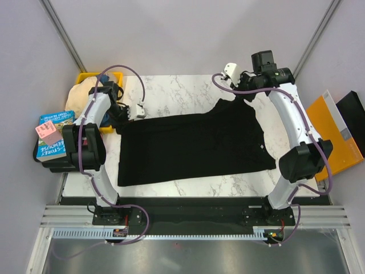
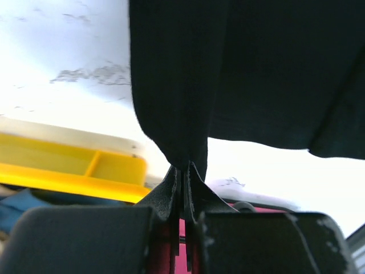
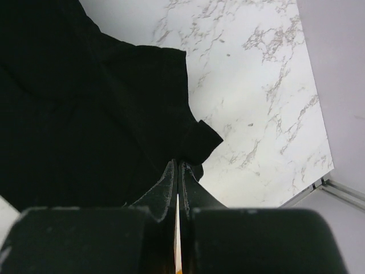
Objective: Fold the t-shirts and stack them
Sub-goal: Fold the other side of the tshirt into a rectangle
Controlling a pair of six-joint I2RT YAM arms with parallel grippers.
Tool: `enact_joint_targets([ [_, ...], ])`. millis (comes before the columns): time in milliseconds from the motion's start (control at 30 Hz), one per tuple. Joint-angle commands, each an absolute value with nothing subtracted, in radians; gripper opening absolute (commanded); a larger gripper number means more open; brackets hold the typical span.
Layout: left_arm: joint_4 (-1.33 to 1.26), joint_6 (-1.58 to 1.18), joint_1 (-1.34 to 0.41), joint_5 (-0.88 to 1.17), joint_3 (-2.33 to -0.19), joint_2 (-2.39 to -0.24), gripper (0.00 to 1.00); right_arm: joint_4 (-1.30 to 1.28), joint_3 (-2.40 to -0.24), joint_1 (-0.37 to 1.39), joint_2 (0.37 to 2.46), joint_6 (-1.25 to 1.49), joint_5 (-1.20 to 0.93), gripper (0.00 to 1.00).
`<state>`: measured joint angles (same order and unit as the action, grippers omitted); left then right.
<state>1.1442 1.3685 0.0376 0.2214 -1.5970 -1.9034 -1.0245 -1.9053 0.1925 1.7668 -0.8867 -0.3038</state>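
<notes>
A black t-shirt (image 1: 194, 145) lies spread across the marble table (image 1: 171, 91), stretched between both arms. My left gripper (image 1: 121, 114) is shut on the shirt's far left edge, and in the left wrist view (image 2: 185, 165) the black cloth (image 2: 239, 68) hangs from the closed tips. My right gripper (image 1: 242, 96) is shut on the shirt's far right corner, lifted high; the right wrist view (image 3: 178, 162) shows the fabric (image 3: 85, 114) pinched between the closed fingers.
A yellow bin (image 1: 91, 79) with a beige garment (image 1: 80, 94) stands at the back left, also in the left wrist view (image 2: 74, 165). Books (image 1: 51, 134) lie off the left edge. An orange folder (image 1: 333, 134) and a black item sit at the right.
</notes>
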Motion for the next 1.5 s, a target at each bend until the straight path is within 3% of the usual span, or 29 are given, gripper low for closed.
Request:
enact_joint_targets([
  [0,1.183,1.434,0.029,0.199,-1.578,-1.841,0.02,-1.231,-1.913,0.187,1.686,-1.002,-0.36,0.0],
  [133,1.204,1.459,0.025,0.19,-1.586,-1.839,0.02,-1.348,-1.815,0.187,1.66,-1.078,-0.362,0.0],
  [433,1.334,1.525,0.011,0.202,-1.586,-1.833,0.02,-1.344,-1.626,0.19,1.628,-1.135,-0.353,0.0],
  [1000,1.539,1.582,-0.051,0.236,-1.54,-1.852,0.02,-1.345,-1.526,0.212,1.614,-1.235,-0.281,0.0],
  [1467,1.528,1.598,-0.064,0.114,-1.468,-1.871,0.02,-1.367,-1.514,0.236,1.621,-1.272,-0.268,0.0],
])
